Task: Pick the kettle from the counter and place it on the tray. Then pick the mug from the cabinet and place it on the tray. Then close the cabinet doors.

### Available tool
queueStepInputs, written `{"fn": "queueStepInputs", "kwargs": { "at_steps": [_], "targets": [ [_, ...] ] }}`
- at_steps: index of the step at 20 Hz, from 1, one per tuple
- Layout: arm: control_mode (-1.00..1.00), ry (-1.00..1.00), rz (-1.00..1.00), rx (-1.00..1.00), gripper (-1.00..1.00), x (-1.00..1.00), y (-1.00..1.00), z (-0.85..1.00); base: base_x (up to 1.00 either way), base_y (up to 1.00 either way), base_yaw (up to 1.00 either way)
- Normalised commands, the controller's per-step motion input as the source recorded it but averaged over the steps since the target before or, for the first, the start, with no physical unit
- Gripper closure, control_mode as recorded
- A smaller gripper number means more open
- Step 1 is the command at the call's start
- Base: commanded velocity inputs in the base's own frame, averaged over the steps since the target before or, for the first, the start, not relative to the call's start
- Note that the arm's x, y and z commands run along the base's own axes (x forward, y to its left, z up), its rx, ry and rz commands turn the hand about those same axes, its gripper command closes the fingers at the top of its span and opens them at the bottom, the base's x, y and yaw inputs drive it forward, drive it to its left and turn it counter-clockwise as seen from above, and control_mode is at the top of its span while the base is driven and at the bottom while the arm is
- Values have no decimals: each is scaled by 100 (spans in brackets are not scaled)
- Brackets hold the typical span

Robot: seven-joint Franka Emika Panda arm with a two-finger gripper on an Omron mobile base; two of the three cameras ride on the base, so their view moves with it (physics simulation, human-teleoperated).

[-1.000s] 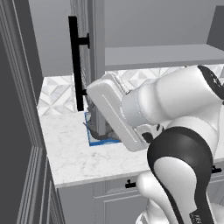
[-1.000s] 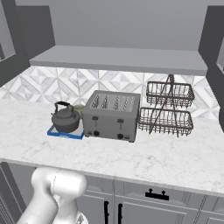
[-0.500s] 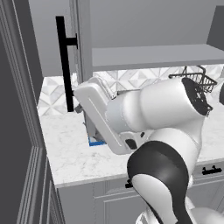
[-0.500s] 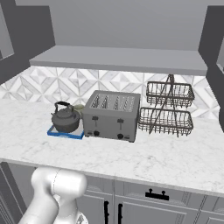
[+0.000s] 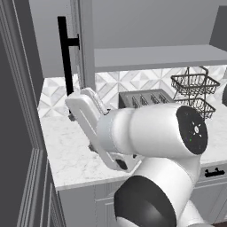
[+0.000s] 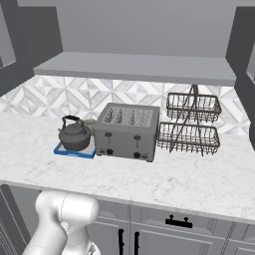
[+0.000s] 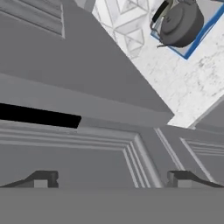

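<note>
A: Where is the kettle (image 6: 75, 135)?

B: It sits upright on the blue-rimmed tray (image 6: 63, 151), on the white marble counter (image 6: 164, 179). In the right base view the tray lies just left of the grey toaster (image 6: 127, 131), touching it or nearly so. A small pale thing shows behind the kettle, against the backsplash; I cannot tell what it is.

A: And from the hand camera?

B: The kettle is in the top right corner of that view, seen from above, black handle toward the diamond-tile backsplash (image 7: 127, 26), with the tray's blue edge around it.

A: The gripper (image 7: 112, 179)?

B: Its 2 dark fingertips (image 7: 41, 178) stand far apart at the bottom of the hand view, spread wide with nothing between them. They face a grey recessed-panel cabinet door (image 7: 83, 140), very close. A black bar handle (image 7: 39, 117) runs across that door.

A: What about the left base view?

B: The white arm (image 5: 146, 133) reaches left toward an open cabinet door (image 5: 84, 42) with its vertical black handle. Right of the toaster stands a 2-tier wire basket rack (image 6: 191, 124).
</note>
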Motion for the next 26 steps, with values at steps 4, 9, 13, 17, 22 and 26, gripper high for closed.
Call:
{"fn": "queueStepInputs", "kwargs": {
  "at_steps": [4, 9, 13, 17, 22, 26],
  "targets": [
    [-100, -6, -16, 0, -100, 61, 36, 2, 0, 0, 0],
    [-100, -12, -22, 0, -100, 58, 1, 0, 0, 0, 0],
    [-100, -20, -17, 1, -100, 26, -57, 0, 0, 0, 0],
    [-100, -25, -14, 7, -100, 5, -85, 8, 0, 0, 0],
    [-100, -21, -13, 12, -100, 23, -88, 25, 0, 0, 0],
    [-100, -13, -16, 14, -100, 67, -74, 43, 0, 0, 0]
  ]
}}
